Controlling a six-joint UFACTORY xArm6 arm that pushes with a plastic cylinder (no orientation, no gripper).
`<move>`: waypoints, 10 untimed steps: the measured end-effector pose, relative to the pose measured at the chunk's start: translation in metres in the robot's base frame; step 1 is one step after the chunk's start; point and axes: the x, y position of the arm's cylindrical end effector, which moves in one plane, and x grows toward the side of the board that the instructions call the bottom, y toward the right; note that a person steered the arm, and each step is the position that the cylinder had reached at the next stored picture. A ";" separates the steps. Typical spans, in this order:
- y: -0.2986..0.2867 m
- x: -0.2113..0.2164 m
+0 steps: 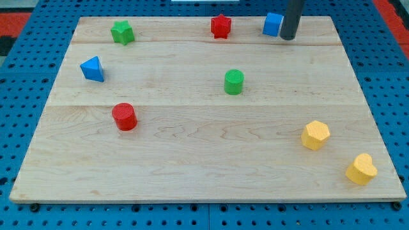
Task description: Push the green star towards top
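The green star [122,32] lies near the view's top left corner of the wooden board [192,140]. My tip [288,37] stands at the view's top right, just right of the blue cube [273,24] and far to the right of the green star. The rod comes down from the view's top edge.
A red star [221,26] lies at the top middle. A blue triangle [92,69] lies at the left. A green cylinder [234,82] is near the middle. A red cylinder [124,116] is lower left. A yellow hexagon [315,135] and a yellow heart [362,169] lie at the lower right.
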 end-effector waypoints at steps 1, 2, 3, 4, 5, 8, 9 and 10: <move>-0.046 0.033; -0.164 0.015; -0.264 0.009; -0.340 0.009; -0.361 0.007; -0.336 -0.016; -0.343 0.013; -0.343 0.013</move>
